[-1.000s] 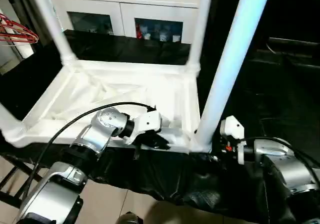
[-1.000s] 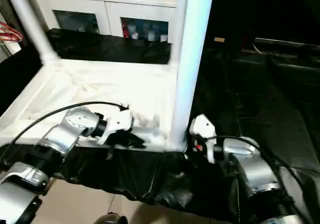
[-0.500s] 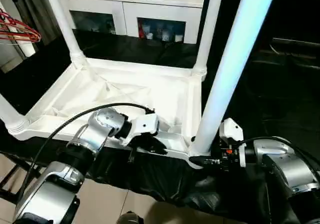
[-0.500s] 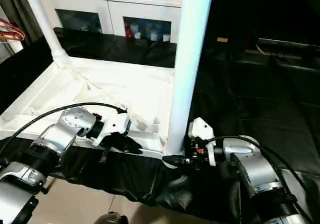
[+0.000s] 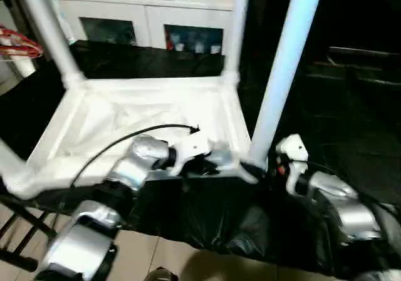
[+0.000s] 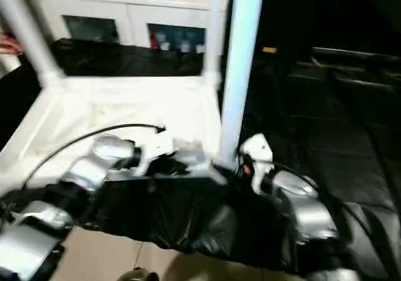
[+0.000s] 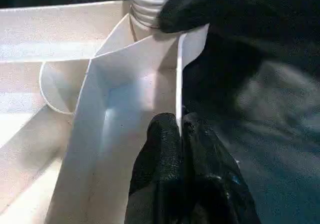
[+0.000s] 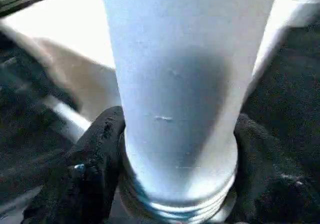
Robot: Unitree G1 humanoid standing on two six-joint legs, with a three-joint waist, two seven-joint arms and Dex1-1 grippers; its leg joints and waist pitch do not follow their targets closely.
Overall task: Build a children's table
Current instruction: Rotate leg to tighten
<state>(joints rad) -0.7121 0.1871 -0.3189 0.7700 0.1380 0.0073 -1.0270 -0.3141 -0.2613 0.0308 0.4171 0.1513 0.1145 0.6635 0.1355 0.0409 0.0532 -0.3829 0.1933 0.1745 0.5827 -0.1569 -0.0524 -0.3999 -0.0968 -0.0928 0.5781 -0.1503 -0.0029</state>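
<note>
Landmark: the near right leg [image 5: 285, 74].

Left gripper [image 7: 179, 134] was nearest, pinched shut on the thin near-edge wall of the table top [image 5: 147, 109], just left of that leg's base. In the left wrist view its two black fingers [image 7: 162, 154] sat pressed together with the white rim between them, the rim running on to the corner socket.

Right gripper [image 8: 175, 149] sat at the base of the near right leg, coming in from its right side. Fingers [image 8: 97, 154] stood fairly wide, one on each side of the tube, touching or just about touching it right above the threaded collar; it looked like a hold on the leg, though how firm the grip was can't be told.

Table top lay upside down, ribbed underside up, on a tabletop covered in black sheeting [image 5: 207, 212]. Near right leg stood upright in the near right corner socket, leaning slightly right toward its top.

Beyond that leg, a far right leg [image 5: 235, 30] stood in the far right corner. Well left of it, a far left leg [image 5: 44, 30] stood in the far left corner. A near left leg [image 5: 9, 165] showed at the near left corner.

Farthest back, behind the table, a white cabinet [image 5: 150, 18] with glass doors.
</note>
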